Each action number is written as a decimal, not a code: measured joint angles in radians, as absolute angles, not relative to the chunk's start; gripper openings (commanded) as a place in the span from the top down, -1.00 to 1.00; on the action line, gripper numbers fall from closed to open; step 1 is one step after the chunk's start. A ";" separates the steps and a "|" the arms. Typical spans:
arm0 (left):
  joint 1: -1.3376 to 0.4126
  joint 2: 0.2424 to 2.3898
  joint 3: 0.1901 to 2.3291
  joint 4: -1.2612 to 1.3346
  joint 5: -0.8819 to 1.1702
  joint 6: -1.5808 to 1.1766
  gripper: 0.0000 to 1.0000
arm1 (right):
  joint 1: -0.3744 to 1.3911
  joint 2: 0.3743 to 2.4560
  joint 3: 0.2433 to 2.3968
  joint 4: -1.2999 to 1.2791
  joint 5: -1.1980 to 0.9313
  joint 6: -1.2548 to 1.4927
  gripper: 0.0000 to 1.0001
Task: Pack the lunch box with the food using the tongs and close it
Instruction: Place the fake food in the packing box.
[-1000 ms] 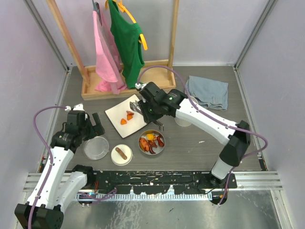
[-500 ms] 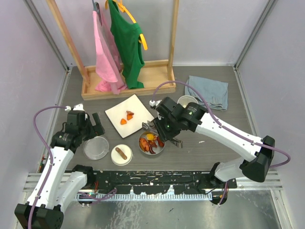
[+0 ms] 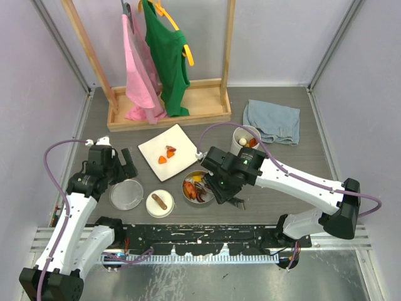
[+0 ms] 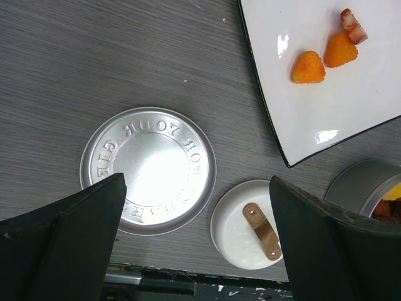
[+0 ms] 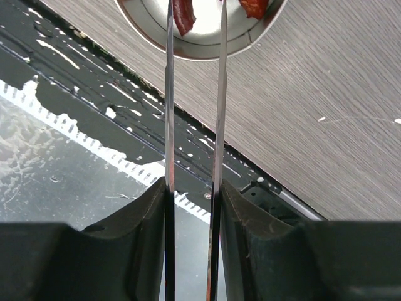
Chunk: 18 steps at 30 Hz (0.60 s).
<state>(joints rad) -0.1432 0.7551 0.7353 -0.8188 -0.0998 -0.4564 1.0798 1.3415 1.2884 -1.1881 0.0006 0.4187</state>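
My right gripper (image 3: 220, 188) (image 5: 194, 188) is shut on the slim silver tongs (image 5: 219, 94). Their two arms reach over the wide steel tin (image 3: 187, 195) (image 5: 207, 47), which holds red and orange food (image 3: 199, 187). The tong tips run out of the right wrist view beside a dark red piece (image 5: 183, 15). My left gripper (image 3: 122, 166) (image 4: 197, 207) hangs open above the flat lid (image 4: 148, 169) and a small white lid (image 4: 233, 235) with a brown leather strap handle. Two orange pieces (image 4: 307, 68) lie on the white plate (image 4: 326, 106). The tall cup (image 3: 244, 139) holds food.
A wooden clothes rack (image 3: 169, 113) with pink and green garments stands at the back. A blue cloth (image 3: 272, 120) lies at the back right. The black rail of the table's near edge (image 5: 125, 106) runs just below the tin.
My right arm has swung with the tongs from the white plate toward the near edge, over the tin, uncovering the tall cup. The left arm has not moved.
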 measured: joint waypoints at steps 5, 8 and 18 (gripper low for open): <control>-0.143 0.755 0.735 -0.819 -0.099 -0.456 -0.96 | 1.085 1.341 1.284 -1.217 0.031 0.430 0.17; -0.143 0.755 0.735 -0.819 -0.099 -0.456 -0.96 | 1.085 1.341 1.271 -1.223 0.039 0.439 0.13; -0.143 0.755 0.735 -0.819 -0.099 -0.456 -0.96 | 1.086 1.341 1.260 -1.229 0.068 0.448 -0.05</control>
